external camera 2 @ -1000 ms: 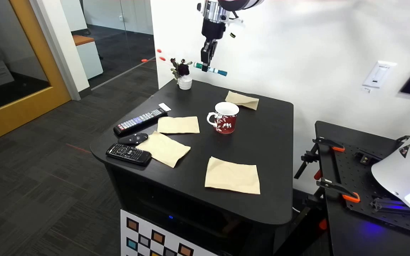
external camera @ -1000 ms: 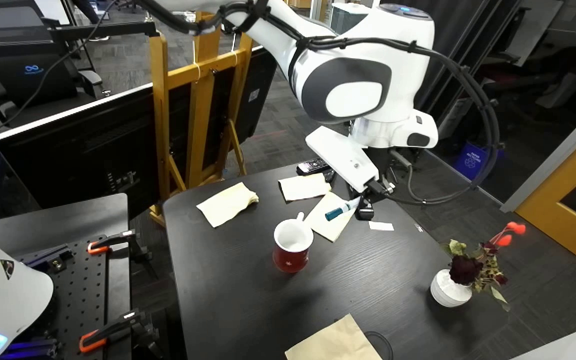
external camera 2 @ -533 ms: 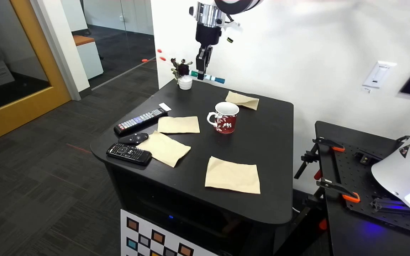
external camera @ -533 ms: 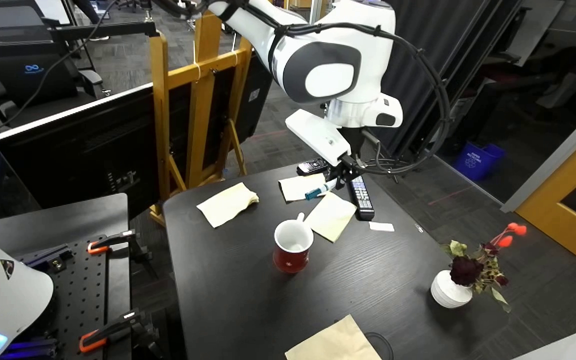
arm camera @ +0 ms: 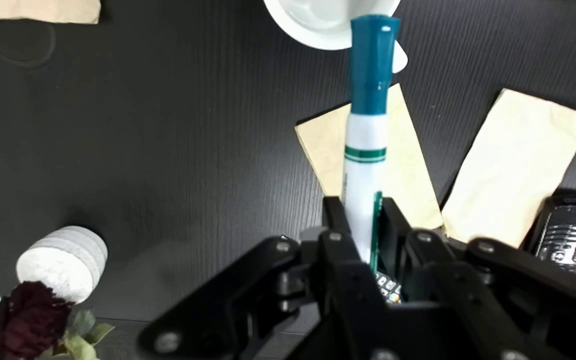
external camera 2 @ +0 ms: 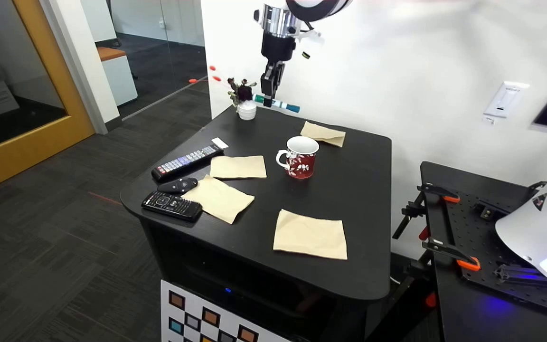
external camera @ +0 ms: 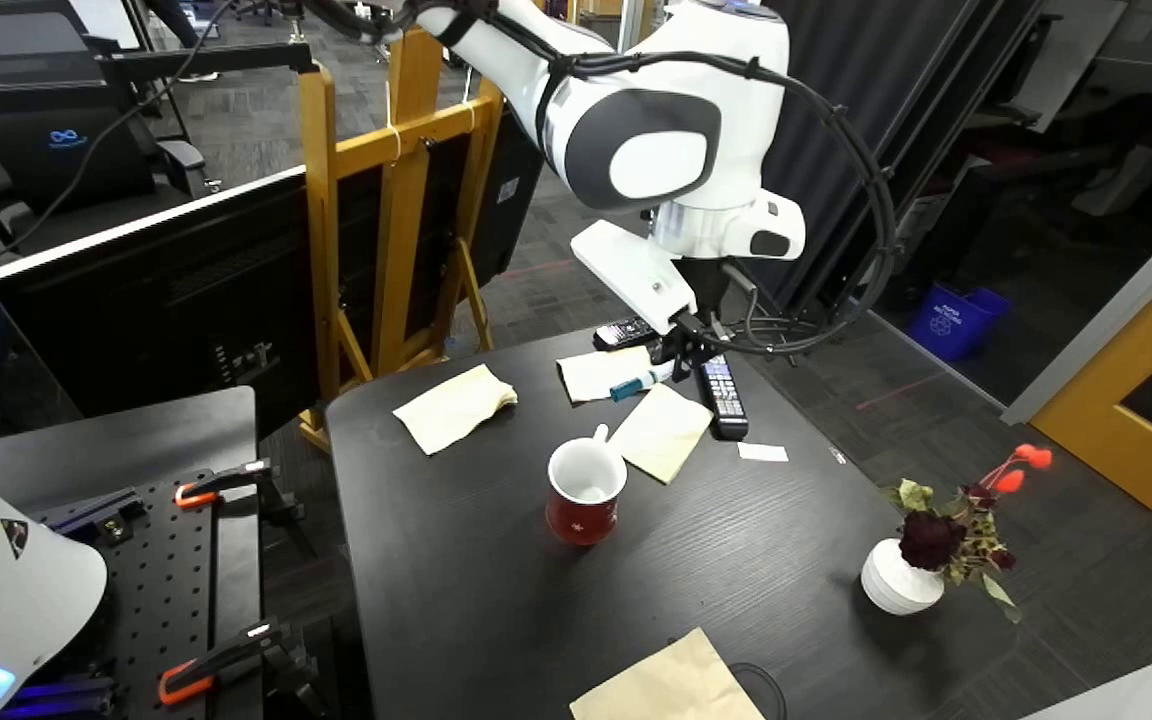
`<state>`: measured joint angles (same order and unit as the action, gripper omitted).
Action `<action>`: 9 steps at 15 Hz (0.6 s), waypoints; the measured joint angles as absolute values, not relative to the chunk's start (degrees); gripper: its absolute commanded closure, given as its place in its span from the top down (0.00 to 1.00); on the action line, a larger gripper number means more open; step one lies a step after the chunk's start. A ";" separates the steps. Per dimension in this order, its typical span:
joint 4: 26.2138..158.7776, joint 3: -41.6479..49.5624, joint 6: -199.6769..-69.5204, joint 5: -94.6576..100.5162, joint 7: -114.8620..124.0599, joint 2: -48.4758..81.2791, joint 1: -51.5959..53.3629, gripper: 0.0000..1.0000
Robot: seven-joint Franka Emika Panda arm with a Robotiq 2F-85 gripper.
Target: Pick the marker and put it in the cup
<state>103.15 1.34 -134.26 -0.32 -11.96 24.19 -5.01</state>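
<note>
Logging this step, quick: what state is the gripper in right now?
Gripper: closed, holding the marker by its white barrel.

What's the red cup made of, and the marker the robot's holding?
The red cup looks like glazed ceramic, since its white inside seems smooth and shiny, but painted metal is possible. The marker is probably smooth plastic: its teal end has a glint, and its barrel carries printing.
</note>
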 measured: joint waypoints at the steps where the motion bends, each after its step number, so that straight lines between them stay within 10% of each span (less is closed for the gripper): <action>1: 103.48 1.61 -135.50 0.04 -8.90 24.32 -4.58 0.05; 9: 110.46 10.47 -148.83 10.14 25.42 24.54 6.26 0.05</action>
<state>110.46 10.47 -148.83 10.14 25.42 24.54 6.26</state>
